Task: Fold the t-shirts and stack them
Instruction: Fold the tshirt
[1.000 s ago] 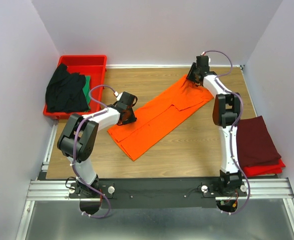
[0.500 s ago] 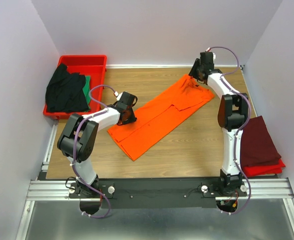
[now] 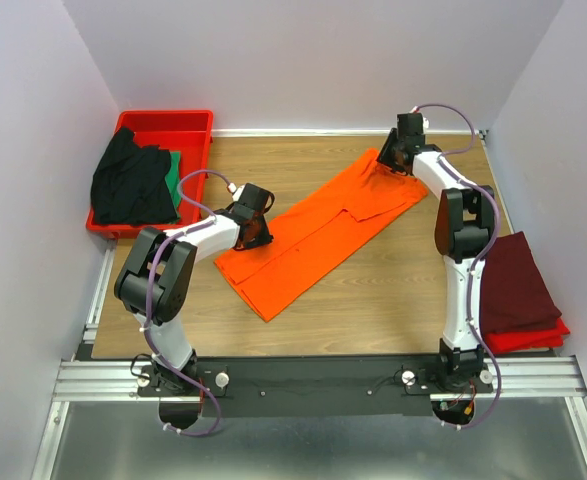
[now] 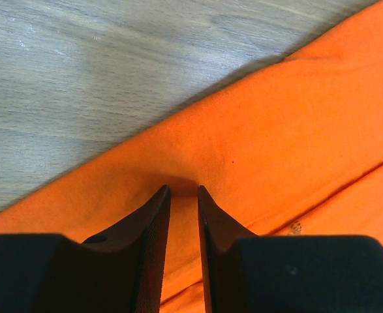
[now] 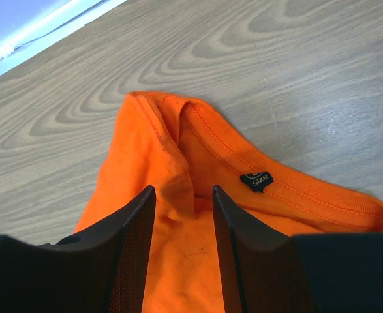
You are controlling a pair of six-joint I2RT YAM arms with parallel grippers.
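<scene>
Two wrist views add what overhead hides: left gripper (image 4: 183, 189) pinches a pucker of the orange t-shirt (image 3: 318, 230) between near-closed jaws; right gripper (image 5: 183, 189) straddles its collar fold, grip unclear, a black tag (image 5: 256, 179) reading "size" just beyond.

Right arm (image 3: 460, 225): it has reached further toward the table's right edge than a second ago. The elbow now sits nearer the right edge and the forearm runs straighter.

Right claw (image 3: 385, 158): it shifted a little toward the far right corner, then eased back slightly in the last half second.

Orange t-shirt (image 3: 313, 235): the collar end went with the claw. Its far corner lies a touch closer to the far edge and is more bunched.

Purple cable (image 3: 453, 115): the loop over the right wrist has swung rightward.
</scene>
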